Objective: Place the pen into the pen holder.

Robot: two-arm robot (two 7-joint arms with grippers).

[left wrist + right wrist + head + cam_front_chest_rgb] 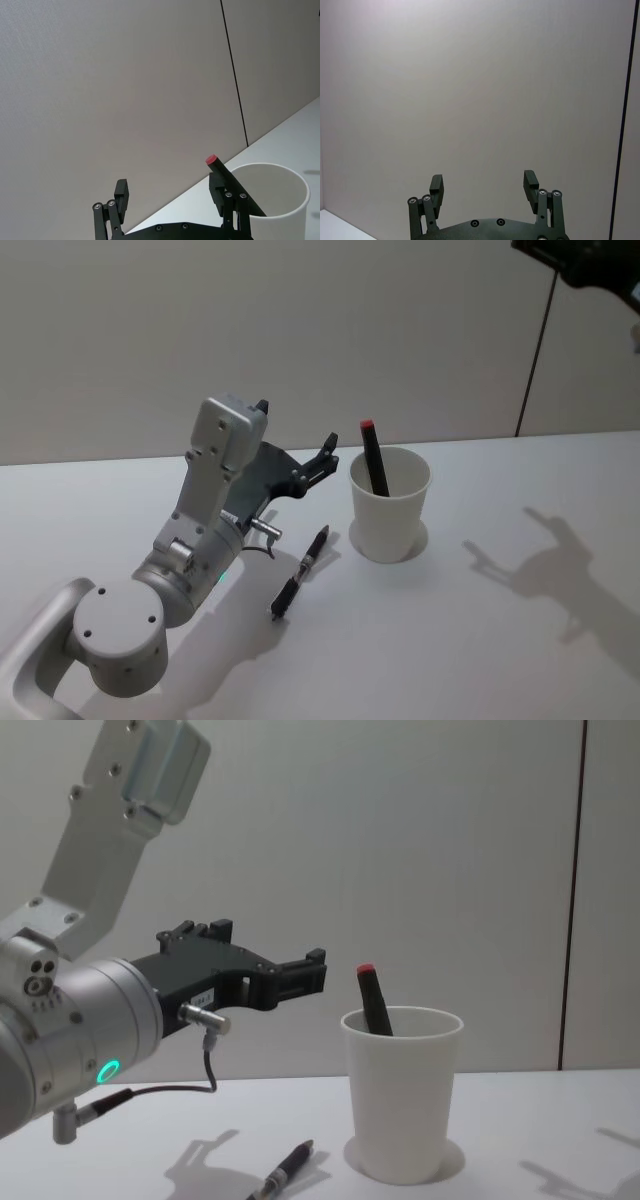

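The pen holder [390, 508] is a white paper cup standing upright on the white table. A black marker with a red cap [372, 454] leans inside it. A black pen [300, 574] lies flat on the table, just in front and to the left of the cup. My left gripper [320, 460] hovers open and empty above the table, left of the cup's rim and pointing at it. The chest view shows that gripper [312, 972] level with the marker's cap [366, 969] and the pen [286, 1169] far below it. My right gripper [483, 182] is open, raised, facing the wall.
The table [480, 640] is bare white around the cup, with arm shadows to the right. A grey wall with a dark vertical seam [535, 350] rises behind. The right arm [585, 265] hangs high at the far right.
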